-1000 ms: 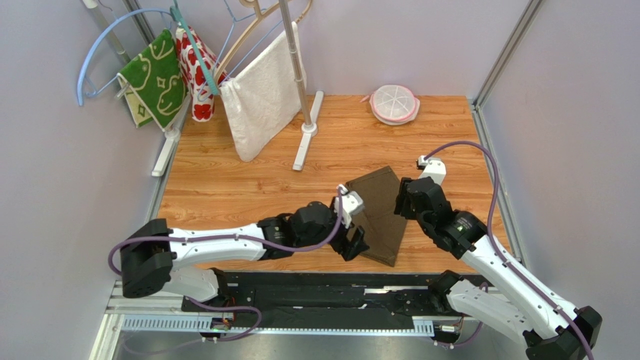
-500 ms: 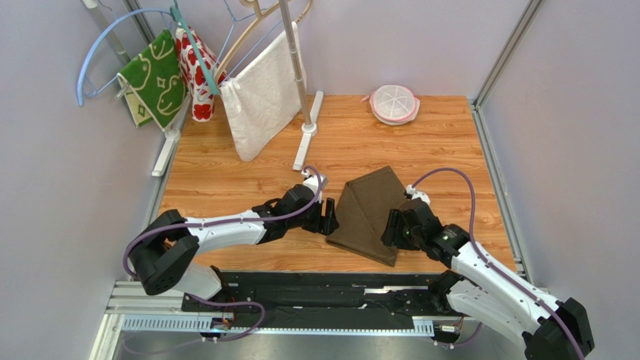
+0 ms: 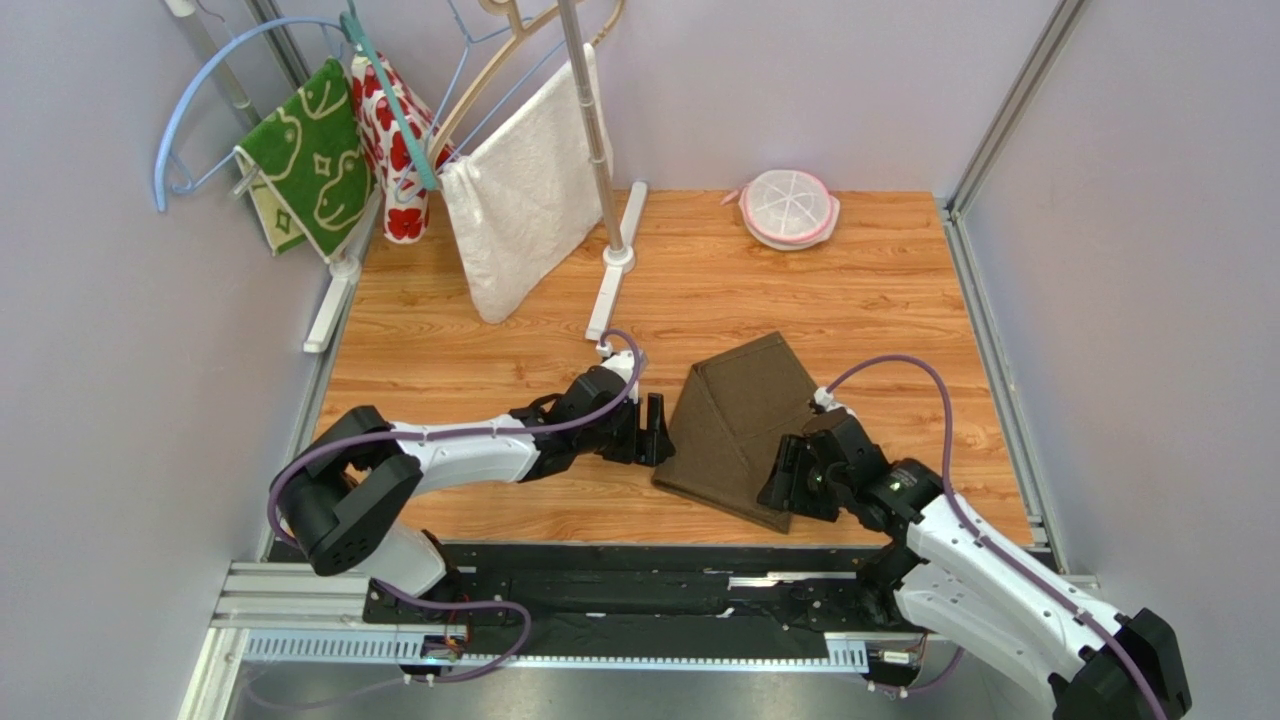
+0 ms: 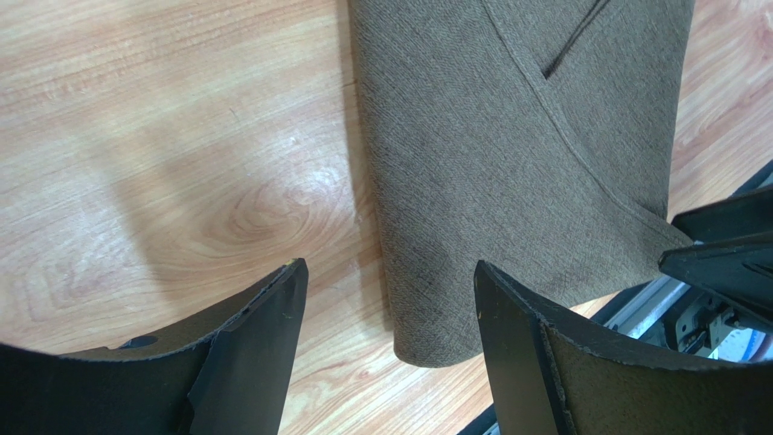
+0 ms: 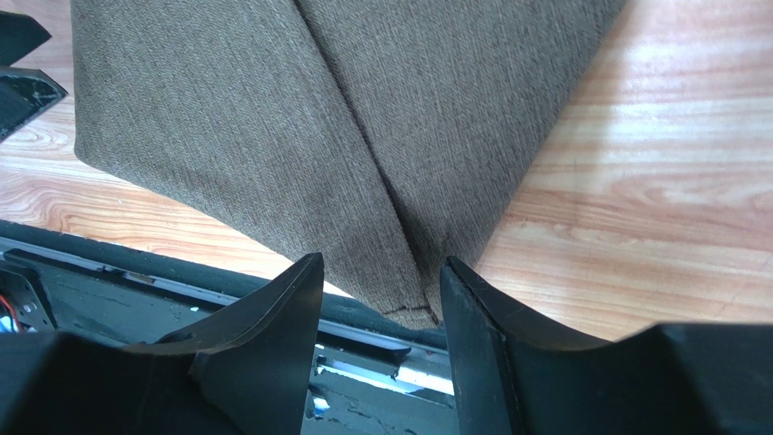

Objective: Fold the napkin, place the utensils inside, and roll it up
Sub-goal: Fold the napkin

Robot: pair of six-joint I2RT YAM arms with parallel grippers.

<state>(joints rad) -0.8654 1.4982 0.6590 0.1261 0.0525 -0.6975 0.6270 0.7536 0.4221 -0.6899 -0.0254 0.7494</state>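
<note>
The dark brown napkin (image 3: 744, 420) lies folded on the wooden table near its front edge, with overlapping flaps. It also shows in the left wrist view (image 4: 517, 136) and the right wrist view (image 5: 299, 118). My left gripper (image 3: 657, 431) is open and empty, low at the napkin's left edge, its near corner between the jaws (image 4: 390, 272). My right gripper (image 3: 781, 483) is open and empty at the napkin's front right corner, which lies just short of the table edge (image 5: 381, 272). The orange utensils are out of view.
A rack (image 3: 601, 180) at the back left holds a white towel (image 3: 526, 188), a green patterned cloth (image 3: 316, 150) and a red-and-white cloth (image 3: 394, 143). A pink-rimmed round lid (image 3: 789, 207) sits at the back right. The black rail (image 3: 631, 563) runs along the front edge.
The left gripper pulled off the napkin's front left and moved left to its left edge. The right gripper came down to the front right corner. The napkin still lies folded, with its flaps overlapping.
</note>
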